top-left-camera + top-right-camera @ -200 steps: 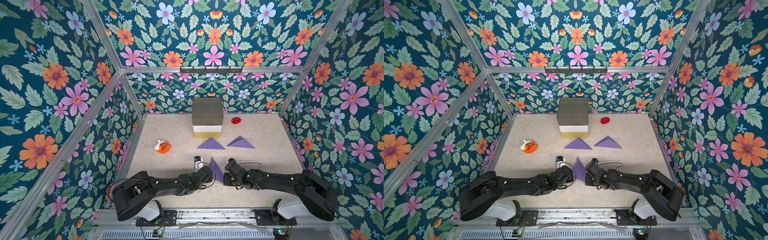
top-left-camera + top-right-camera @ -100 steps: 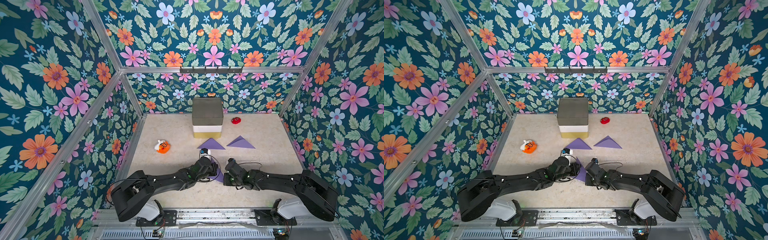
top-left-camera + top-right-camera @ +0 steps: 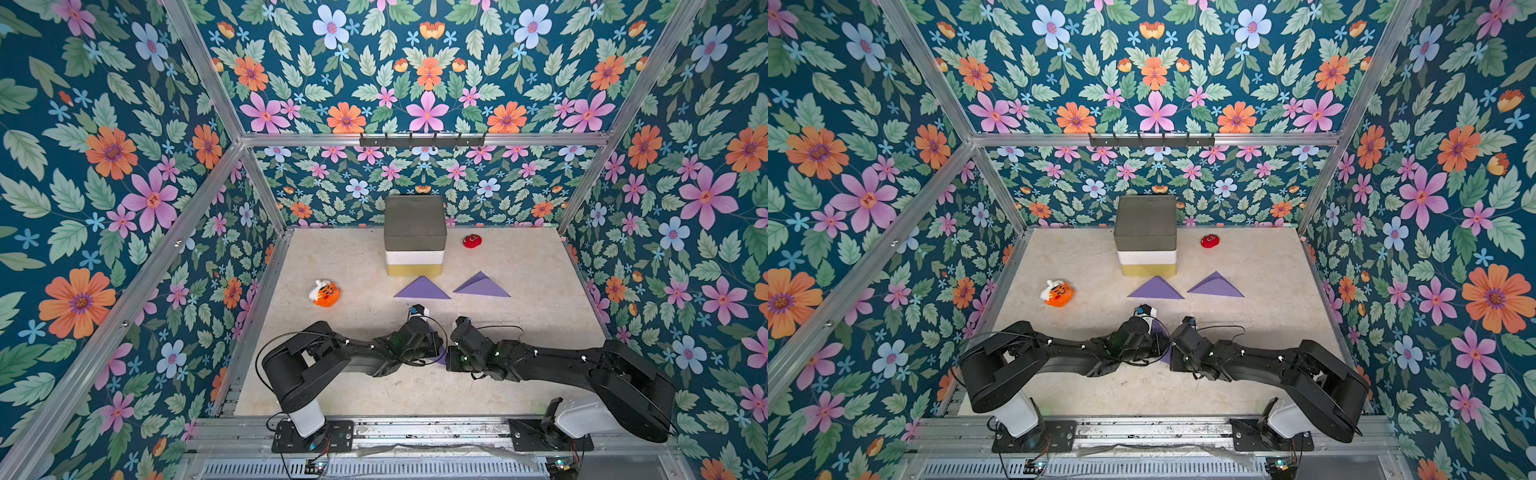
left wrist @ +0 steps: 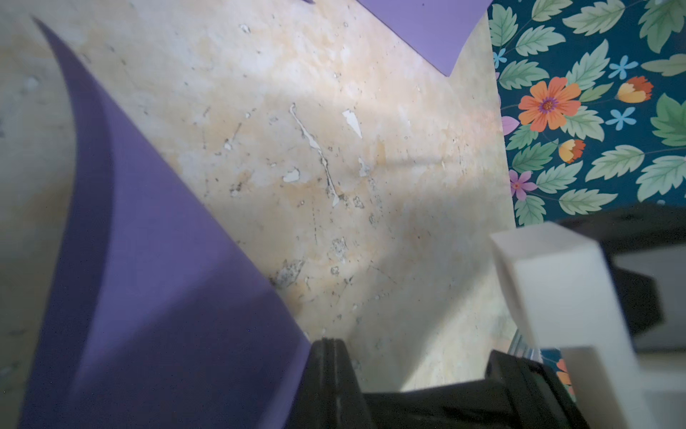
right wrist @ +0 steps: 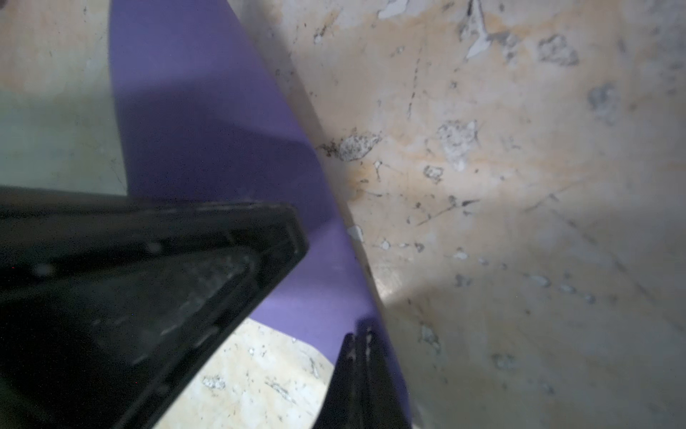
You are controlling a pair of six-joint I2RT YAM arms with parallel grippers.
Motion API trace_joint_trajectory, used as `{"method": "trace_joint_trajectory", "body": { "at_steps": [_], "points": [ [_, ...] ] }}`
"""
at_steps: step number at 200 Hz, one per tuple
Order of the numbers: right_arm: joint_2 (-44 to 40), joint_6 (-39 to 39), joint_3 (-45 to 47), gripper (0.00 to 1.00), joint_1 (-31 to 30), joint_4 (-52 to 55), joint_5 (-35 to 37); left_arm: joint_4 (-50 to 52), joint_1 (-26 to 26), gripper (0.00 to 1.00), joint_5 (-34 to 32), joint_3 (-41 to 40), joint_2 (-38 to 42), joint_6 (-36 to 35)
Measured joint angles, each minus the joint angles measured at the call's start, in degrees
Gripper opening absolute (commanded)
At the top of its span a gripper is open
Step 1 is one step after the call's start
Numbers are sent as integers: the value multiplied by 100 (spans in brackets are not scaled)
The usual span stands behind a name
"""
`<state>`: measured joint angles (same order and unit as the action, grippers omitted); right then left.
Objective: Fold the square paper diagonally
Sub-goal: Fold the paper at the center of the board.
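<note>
1. Purple paper [image 3: 441, 358] was mostly hidden in both top views. Only a sliver was shown between the left hand [image 3: 432, 343] and the right hand [image 3: 453, 353], which were brought close together over the near part of the desk [image 3: 357, 257].
2. Farther back in a top view, two folded triangles [image 3: 1156, 289] [image 3: 1216, 286] were laid flat in front of a stacked box [image 3: 1145, 232]. An orange toy [image 3: 1059, 294] was placed towards the left wall and a red toy [image 3: 1209, 241] near the back wall.
3. From the left wrist, the purple paper [image 4: 167, 297] was shown as a curved sheet raised off the desk [image 4: 334, 148]. Its edge was at the tips of the left hand [image 4: 328, 356], whose jaws were pressed together with nothing between them.
4. From the right wrist, the purple paper [image 5: 208, 130] was seen bent, with its lower part pressed down under the right hand [image 5: 358, 358], the jaws closed tightly with no sheet between them. A black casing [image 5: 148, 282] overlapped the sheet; which part of the rig it was could not be told.
</note>
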<state>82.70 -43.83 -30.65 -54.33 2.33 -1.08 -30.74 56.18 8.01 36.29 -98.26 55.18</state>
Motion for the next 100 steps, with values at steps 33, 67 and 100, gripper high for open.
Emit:
{"method": "trace_joint_trajectory", "body": {
  "at_steps": [33,67,100],
  "points": [
    [-4,-2,24,0,0,-48,-11,-122,-94,0,83,44,-166,0],
    [2,-7,46,0,0,-105,-31,-142,-212,0,79,-81,-221,-46],
    [22,-7,66,0,-11,-181,-48,-334,-284,0,87,-199,-254,-177]
  ]
}}
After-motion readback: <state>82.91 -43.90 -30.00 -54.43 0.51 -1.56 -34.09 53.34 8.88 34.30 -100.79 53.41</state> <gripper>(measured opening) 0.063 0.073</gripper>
